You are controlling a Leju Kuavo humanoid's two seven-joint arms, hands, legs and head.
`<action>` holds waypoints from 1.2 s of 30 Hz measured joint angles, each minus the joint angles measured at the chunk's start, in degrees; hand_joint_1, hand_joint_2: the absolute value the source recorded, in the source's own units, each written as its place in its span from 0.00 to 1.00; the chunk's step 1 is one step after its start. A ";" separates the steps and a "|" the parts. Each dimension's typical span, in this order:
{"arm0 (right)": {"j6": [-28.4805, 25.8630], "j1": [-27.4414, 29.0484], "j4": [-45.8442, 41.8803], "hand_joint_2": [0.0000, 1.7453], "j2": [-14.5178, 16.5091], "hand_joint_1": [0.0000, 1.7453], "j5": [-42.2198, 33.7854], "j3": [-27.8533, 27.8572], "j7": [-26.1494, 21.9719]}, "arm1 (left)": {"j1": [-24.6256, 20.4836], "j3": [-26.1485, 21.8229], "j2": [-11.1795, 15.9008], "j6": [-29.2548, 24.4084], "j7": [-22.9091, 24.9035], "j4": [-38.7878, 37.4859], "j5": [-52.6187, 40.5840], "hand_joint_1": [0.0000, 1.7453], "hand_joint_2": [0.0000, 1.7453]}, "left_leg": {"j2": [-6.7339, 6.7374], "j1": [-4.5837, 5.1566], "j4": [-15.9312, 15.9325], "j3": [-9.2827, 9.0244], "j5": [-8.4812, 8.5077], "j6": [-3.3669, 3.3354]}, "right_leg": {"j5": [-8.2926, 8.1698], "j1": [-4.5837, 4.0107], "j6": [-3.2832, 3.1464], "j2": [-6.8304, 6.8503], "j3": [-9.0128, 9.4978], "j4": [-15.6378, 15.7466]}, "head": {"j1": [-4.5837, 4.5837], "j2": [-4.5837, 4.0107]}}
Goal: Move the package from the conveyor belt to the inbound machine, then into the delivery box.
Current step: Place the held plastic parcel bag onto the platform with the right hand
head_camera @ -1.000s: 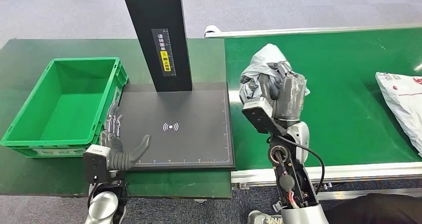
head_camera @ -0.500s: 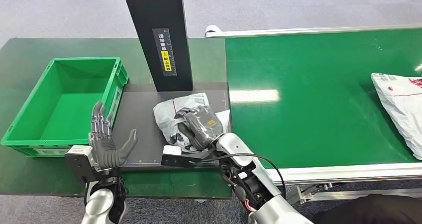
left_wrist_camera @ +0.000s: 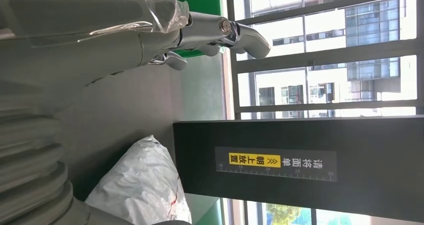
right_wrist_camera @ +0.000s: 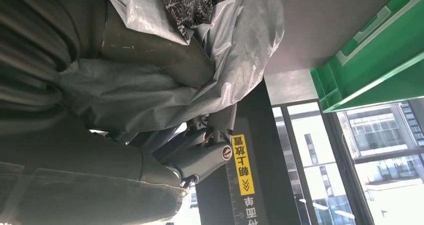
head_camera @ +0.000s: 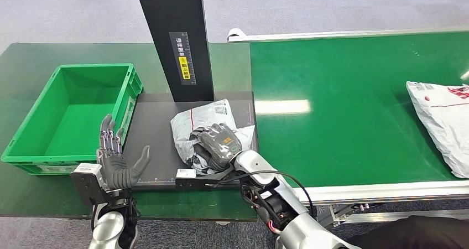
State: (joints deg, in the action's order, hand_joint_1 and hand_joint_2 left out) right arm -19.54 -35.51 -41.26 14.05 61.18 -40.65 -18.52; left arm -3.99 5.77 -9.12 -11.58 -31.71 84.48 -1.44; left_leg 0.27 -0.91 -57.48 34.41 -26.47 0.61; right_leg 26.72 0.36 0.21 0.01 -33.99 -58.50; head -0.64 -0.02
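The grey-white plastic package [head_camera: 207, 119] lies on the black platform [head_camera: 155, 133] of the inbound machine, to the right of its middle. My right hand [head_camera: 218, 144] sits on the package's near side with its fingers curled into the plastic. In the right wrist view the package [right_wrist_camera: 210, 60] wraps around the thumb, and the fingers [right_wrist_camera: 200, 155] clasp it. My left hand [head_camera: 116, 160] is raised at the platform's front left corner, fingers spread, holding nothing. The left wrist view shows the left hand [left_wrist_camera: 100, 35] with the package [left_wrist_camera: 145, 185] beyond it. The green delivery box [head_camera: 94, 67] stands empty to the platform's left.
The machine's black column [head_camera: 177, 39] rises at the back of the platform, just behind the package. A second white package [head_camera: 442, 116] lies at the right end of the green conveyor belt [head_camera: 343, 105]. The belt's metal rail runs along the front edge.
My right hand has carried the package left from above the belt and brought it down onto the platform. My left hand has moved slightly left. The second package has drifted left along the belt.
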 joint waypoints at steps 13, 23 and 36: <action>10.02 -0.19 3.68 1.00 0.69 0.00 -12.77 -0.17 -4.61 | 1.21 -0.01 0.14 -0.14 0.02 0.49 0.36 0.00 1.00 | 0.01 0.00 -0.01 -0.02 0.00 0.00 | 0.00 0.00 0.00 0.00 -0.01 0.01 | 0.00 0.01; 44.45 3.41 -10.66 1.00 -2.70 0.00 -60.84 14.33 -11.85 | 2.09 -0.02 0.18 1.93 -0.88 0.07 -0.26 0.00 1.00 | 0.03 0.01 -0.01 -0.02 -0.01 -0.01 | -0.01 0.02 0.01 0.00 0.00 0.03 | -0.01 0.00; 37.39 3.72 -13.53 1.00 -3.41 0.00 -69.32 21.21 -9.50 | 2.00 0.75 -0.59 4.82 0.36 -0.17 -5.49 0.00 1.00 | 0.01 0.02 -0.02 -0.02 -0.01 -0.01 | -0.01 0.02 0.01 0.00 -0.01 0.03 | 0.00 0.01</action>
State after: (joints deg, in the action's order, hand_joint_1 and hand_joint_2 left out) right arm 17.85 -31.79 -54.79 10.63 -8.14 -19.44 -28.03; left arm -1.99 6.52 -9.71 -6.77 -31.35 84.30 -6.93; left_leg 0.28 -0.89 -57.50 34.40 -26.49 0.60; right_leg 26.71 0.39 0.22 0.01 -34.00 -58.47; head -0.64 -0.01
